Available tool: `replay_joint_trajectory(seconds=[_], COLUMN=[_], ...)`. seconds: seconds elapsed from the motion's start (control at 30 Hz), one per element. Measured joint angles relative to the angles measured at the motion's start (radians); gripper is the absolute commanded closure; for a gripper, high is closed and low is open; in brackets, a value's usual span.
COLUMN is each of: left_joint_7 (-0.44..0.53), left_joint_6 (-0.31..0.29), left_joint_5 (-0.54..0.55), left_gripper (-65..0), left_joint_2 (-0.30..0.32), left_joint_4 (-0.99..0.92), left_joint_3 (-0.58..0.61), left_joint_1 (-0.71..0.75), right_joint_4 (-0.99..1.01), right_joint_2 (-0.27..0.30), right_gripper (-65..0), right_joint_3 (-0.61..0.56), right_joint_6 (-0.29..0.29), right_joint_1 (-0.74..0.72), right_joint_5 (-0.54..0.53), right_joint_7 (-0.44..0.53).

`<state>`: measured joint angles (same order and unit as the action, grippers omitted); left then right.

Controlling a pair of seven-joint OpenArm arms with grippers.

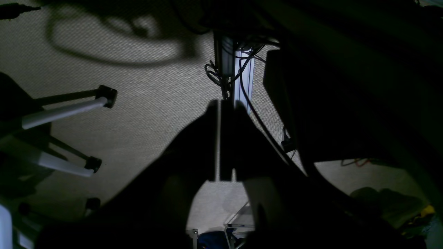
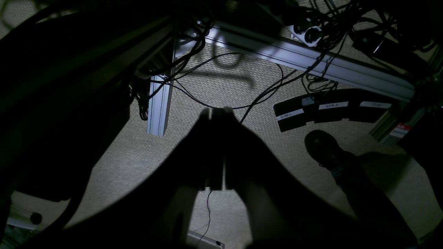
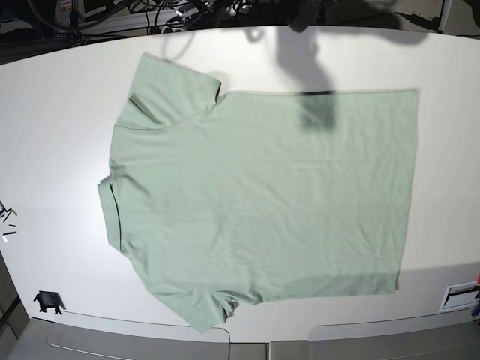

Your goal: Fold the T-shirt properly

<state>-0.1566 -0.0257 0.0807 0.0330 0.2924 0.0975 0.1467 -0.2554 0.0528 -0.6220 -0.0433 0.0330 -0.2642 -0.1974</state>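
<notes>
The pale sage-green T-shirt [image 3: 262,202] lies spread flat on the white table [image 3: 60,112] in the base view. Its neck band [image 3: 109,210] points left, its hem is at the right, and its sleeves lie at the upper left [image 3: 169,90] and lower left [image 3: 202,315]. Neither arm shows in the base view. In the left wrist view my left gripper [image 1: 221,103] is shut and empty, hanging over carpet floor. In the right wrist view my right gripper [image 2: 217,111] is shut and empty, also over the floor. The shirt shows in neither wrist view.
A small black clip [image 3: 47,301] sits at the table's front left and a white tag [image 3: 459,295] at the front right. Below are aluminium frame bars [image 2: 159,103], cables, labelled black pedals [image 2: 332,107], a shoe [image 2: 322,147] and stand legs [image 1: 69,107].
</notes>
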Motion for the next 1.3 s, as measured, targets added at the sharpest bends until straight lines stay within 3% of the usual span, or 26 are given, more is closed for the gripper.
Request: replay_joint_trajectory(seconds=[0.7,1.03,1.3], left_joint_7=[0.027,0.054,0.045], left_joint_6=[0.0,0.002,0.0], left_joint_5=[0.0,-0.004,-0.003], left_gripper=[0.0,0.0,0.0], left_joint_2=[0.001,0.038,0.092], left_joint_4=[0.021,0.183,0.415], left_joint_3=[0.0,0.0,0.0], left_joint_1=[0.035,0.19,0.392], right_joint_4=[0.0,-0.012,-0.205], right_joint_2=[0.013,0.086,0.184], right_gripper=[0.0,0.0,0.0], right_joint_3=[0.0,0.0,0.0], right_joint_6=[0.0,0.0,0.0], right_joint_1=[0.003,0.071,0.234], right_joint_5=[-0.001,-0.001,0.003], right_joint_7=[0.005,0.017,0.012])
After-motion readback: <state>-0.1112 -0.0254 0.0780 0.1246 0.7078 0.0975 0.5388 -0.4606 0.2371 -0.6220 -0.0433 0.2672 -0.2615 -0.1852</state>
